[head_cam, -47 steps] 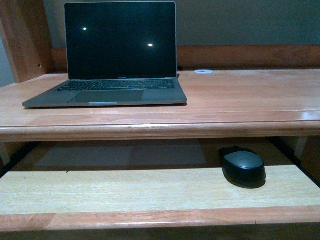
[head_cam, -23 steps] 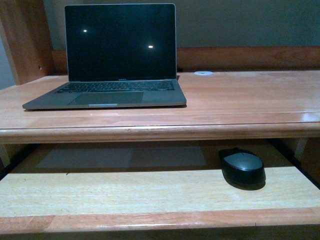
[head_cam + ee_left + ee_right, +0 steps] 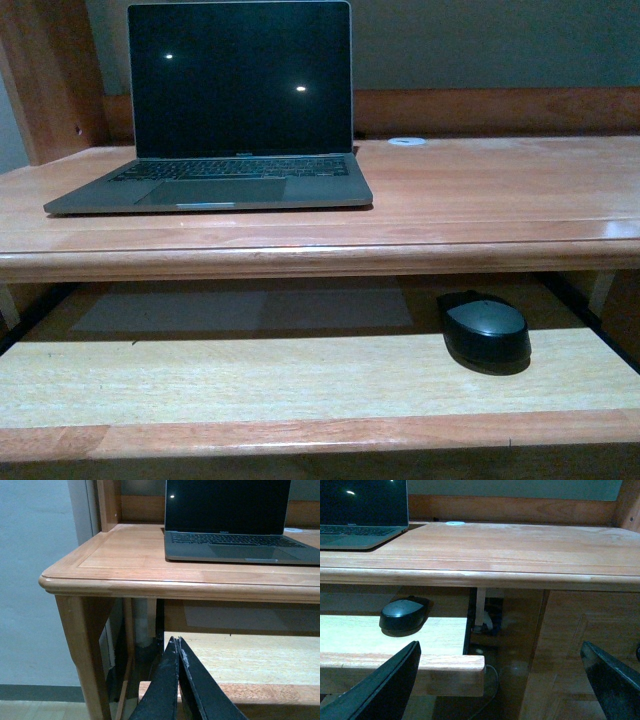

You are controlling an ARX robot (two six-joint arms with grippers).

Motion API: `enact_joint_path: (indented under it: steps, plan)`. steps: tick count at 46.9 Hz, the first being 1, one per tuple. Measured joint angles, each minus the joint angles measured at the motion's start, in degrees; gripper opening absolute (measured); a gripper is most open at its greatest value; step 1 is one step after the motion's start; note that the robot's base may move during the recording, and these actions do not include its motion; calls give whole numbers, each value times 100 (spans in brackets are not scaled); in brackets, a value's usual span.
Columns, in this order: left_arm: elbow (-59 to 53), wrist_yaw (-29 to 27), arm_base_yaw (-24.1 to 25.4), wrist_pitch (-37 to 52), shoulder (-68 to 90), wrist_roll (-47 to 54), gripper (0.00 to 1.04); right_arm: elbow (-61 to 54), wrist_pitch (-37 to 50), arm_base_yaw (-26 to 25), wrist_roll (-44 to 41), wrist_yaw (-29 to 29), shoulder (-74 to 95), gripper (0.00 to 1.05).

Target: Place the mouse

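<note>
The mouse (image 3: 486, 333) rests on the sliding shelf (image 3: 250, 380), below and right of the laptop (image 3: 230, 120). The right claw (image 3: 500, 680), spread wide and empty, is nearer. The left claw (image 3: 176, 655) is pinched together, empty.

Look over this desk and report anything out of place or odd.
Only the mouse: it sits on the pull-out tray under the desktop, not up beside the open laptop. Nothing looks spilled, tilted or damaged.
</note>
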Motion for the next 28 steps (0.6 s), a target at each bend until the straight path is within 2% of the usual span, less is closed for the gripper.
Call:
enact_joint_path:
  steps: [4, 28]
  plan:
    - [-160, 0, 0, 177, -59, 0, 2, 0, 0, 0, 0, 0, 0, 98]
    - [-162, -2, 0, -903, -1104, -2, 2, 0, 0, 0, 0, 0, 0, 98]
